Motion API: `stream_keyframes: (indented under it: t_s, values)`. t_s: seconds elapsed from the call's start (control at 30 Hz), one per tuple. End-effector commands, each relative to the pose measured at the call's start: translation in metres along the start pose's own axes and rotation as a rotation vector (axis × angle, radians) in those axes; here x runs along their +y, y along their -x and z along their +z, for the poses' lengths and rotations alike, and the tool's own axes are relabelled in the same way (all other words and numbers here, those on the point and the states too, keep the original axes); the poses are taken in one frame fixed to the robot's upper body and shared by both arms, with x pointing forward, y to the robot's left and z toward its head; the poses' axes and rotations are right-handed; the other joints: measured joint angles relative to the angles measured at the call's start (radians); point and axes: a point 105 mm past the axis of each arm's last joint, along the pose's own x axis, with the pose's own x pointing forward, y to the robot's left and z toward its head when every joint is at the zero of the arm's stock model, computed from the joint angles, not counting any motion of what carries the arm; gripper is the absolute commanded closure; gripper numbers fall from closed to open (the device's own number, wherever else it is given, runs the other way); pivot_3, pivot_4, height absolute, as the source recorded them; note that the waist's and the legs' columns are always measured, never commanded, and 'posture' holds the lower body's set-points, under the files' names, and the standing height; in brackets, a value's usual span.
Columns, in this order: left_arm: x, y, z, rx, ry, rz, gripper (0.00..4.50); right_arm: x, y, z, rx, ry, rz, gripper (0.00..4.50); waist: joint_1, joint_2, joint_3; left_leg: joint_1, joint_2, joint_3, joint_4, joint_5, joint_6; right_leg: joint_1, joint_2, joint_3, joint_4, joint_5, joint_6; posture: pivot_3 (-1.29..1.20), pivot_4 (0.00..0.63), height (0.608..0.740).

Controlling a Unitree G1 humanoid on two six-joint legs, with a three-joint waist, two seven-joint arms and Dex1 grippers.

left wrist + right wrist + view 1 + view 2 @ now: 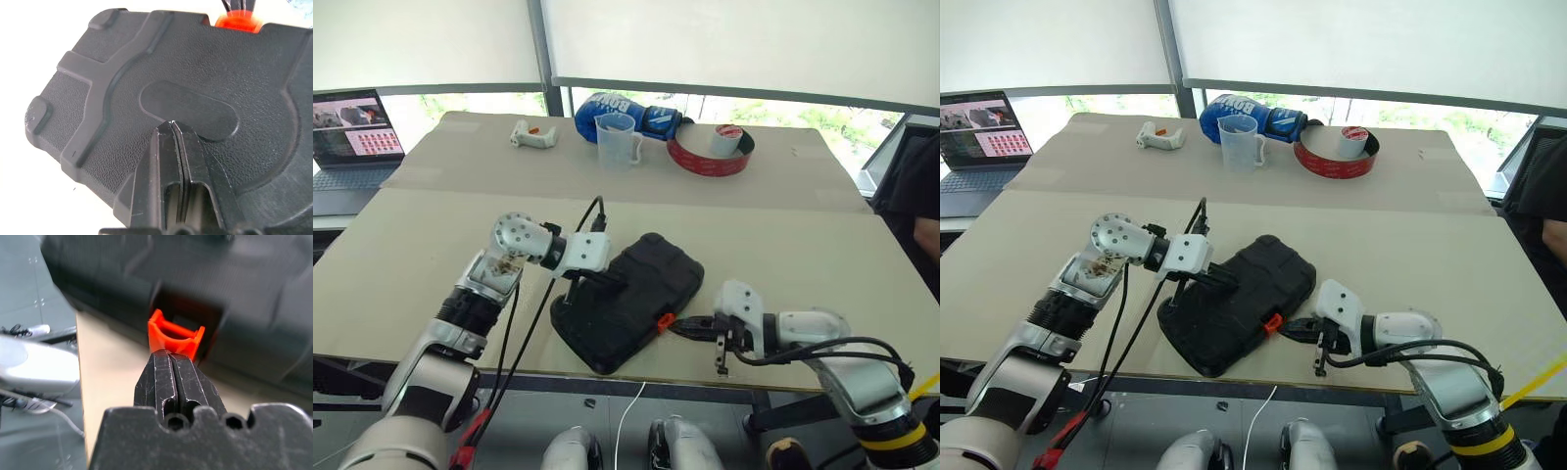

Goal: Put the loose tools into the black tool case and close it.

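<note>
Head views: the black tool case, lid down, lies askew at the table's near edge. Left wrist view: left gripper, fingers pressed together and empty, tips on the lid. Right wrist view: right gripper, likewise clenched, meets the orange latch.

The left arm reaches in from the left, elbow bent, wrist turned inward so its pincer points right and steeply down. Its two black fingers are pressed together, tips resting on the case lid. The right arm comes in low from the right, forearm lying across toward the left, wrist bent. The right pincer has its fingers closed flat against each other, tips just at the orange latch.
</note>
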Motion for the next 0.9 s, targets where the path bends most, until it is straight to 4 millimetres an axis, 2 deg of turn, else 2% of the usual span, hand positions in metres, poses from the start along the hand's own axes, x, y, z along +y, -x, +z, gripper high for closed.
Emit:
stream_keyframes:
  t_s: [0.03, 0.2, 0.3, 0.4, 0.43, 0.47, 0.57, 0.63, 0.67, 0.77, 0.9]
  values:
    - [-0.021, -0.019, -0.016, 0.044, 0.050, -0.096, 4.43, -0.001, -0.002, 0.017, -0.068, 0.064, -0.016, 4.50, 0.000, 0.000, 0.000, 0.000, 0.000, 0.000, 0.000, 0.000, 0.000, 0.000, 0.000, 0.000, 0.000, 0.000, 0.000, 0.00, 0.150, 0.714]
    - [-0.015, -0.010, -0.018, 0.022, 0.130, -0.039, 4.43, 0.000, 0.010, 0.013, -0.039, 0.056, -0.014, 4.50, 0.001, 0.000, -0.001, 0.000, 0.000, 0.000, 0.000, 0.000, 0.000, 0.000, 0.000, 0.000, 0.000, 0.000, 0.000, 0.00, 0.150, 0.714]
    - [-0.012, 0.016, -0.021, -0.014, 0.258, 0.032, 3.78, 0.004, 0.034, 0.013, -0.014, 0.027, 0.016, 3.76, 0.005, 0.000, -0.001, -0.001, 0.000, 0.000, 0.000, 0.000, 0.001, 0.000, 0.000, 0.000, 0.000, 0.000, 0.000, 0.00, 0.150, 0.714]
    - [-0.015, 0.049, -0.024, -0.032, 0.369, 0.101, 2.82, 0.003, 0.058, 0.015, 0.023, 0.038, 0.029, 2.77, -0.001, 0.000, -0.001, -0.002, 0.000, 0.000, -0.001, -0.001, 0.001, -0.001, 0.000, 0.001, -0.003, 0.000, 0.000, 0.00, 0.150, 0.714]
    - [-0.017, 0.057, -0.025, -0.030, 0.391, 0.119, 2.63, 0.001, 0.063, 0.016, 0.028, 0.038, 0.024, 2.54, -0.006, 0.000, 0.000, -0.001, 0.000, 0.000, -0.002, 0.000, 0.001, -0.001, 0.000, 0.000, -0.004, 0.000, 0.000, 0.00, 0.150, 0.714]
    - [-0.023, 0.083, -0.025, -0.045, 0.467, 0.156, 2.21, -0.003, 0.077, 0.019, 0.037, 0.022, 0.026, 2.09, -0.011, 0.000, 0.000, -0.001, 0.001, 0.000, -0.003, 0.000, 0.000, -0.001, 0.001, 0.001, -0.004, 0.000, 0.000, 0.00, 0.150, 0.714]
    - [-0.039, 0.132, -0.020, -0.068, 0.610, 0.229, 1.21, -0.011, 0.106, 0.028, 0.052, -0.015, 0.036, 1.14, -0.016, 0.001, 0.002, -0.001, 0.001, 0.000, -0.005, 0.000, -0.001, -0.002, 0.001, 0.001, -0.004, 0.000, 0.000, 0.00, 0.150, 0.714]
    - [-0.056, 0.159, -0.024, -0.018, 0.662, 0.300, 0.57, -0.019, 0.124, 0.029, 0.068, -0.042, 0.034, 0.48, -0.011, 0.000, 0.005, -0.001, 0.001, 0.000, -0.007, 0.000, -0.002, -0.003, 0.001, 0.001, -0.005, 0.000, 0.000, 0.00, 0.150, 0.714]
    - [-0.062, 0.168, -0.027, 0.011, 0.672, 0.336, 0.10, -0.021, 0.129, 0.031, 0.069, -0.048, 0.035, 0.04, -0.007, 0.000, 0.006, -0.001, 0.001, -0.001, -0.008, 0.000, -0.002, -0.003, 0.000, 0.000, -0.006, 0.000, 0.000, 0.00, 0.150, 0.714]
    - [-0.075, 0.183, -0.030, 0.038, 0.725, 0.402, 0.02, -0.031, 0.135, 0.033, 0.055, -0.051, 0.020, 0.00, 0.017, 0.001, 0.005, 0.002, 0.000, -0.002, -0.012, 0.000, -0.002, 0.000, -0.003, -0.002, -0.012, 0.000, 0.000, 0.00, 0.150, 0.714]
    - [-0.084, 0.181, -0.027, 0.013, 0.740, 0.447, 0.02, -0.039, 0.131, 0.033, 0.040, -0.052, 0.015, 0.00, 0.020, 0.001, 0.005, -0.002, -0.001, -0.002, -0.015, -0.001, -0.001, -0.002, -0.004, -0.002, -0.014, 0.000, 0.000, 0.00, 0.150, 0.714]
